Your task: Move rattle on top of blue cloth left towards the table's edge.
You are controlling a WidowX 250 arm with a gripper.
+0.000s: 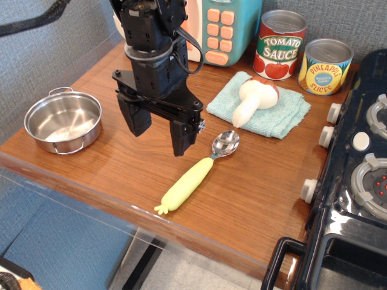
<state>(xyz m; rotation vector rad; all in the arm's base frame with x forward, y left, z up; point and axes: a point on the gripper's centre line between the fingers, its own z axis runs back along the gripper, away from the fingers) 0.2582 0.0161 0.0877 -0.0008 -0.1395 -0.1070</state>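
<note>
The rattle [253,99], a cream-white mushroom shape with a red-brown cap, lies on its side on the light teal-blue cloth [284,113] at the back right of the brown wooden table [242,205]. My black gripper [158,134] hangs open and empty above the table's middle, to the left of the cloth and well apart from the rattle. Its two fingers point down, spread wide.
A steel pot [63,121] sits at the left. A yellow-handled spoon [196,174] lies in front of the gripper. A tomato sauce can [279,45] and a pineapple can [325,66] stand behind the cloth. A black toy stove [357,181] fills the right side.
</note>
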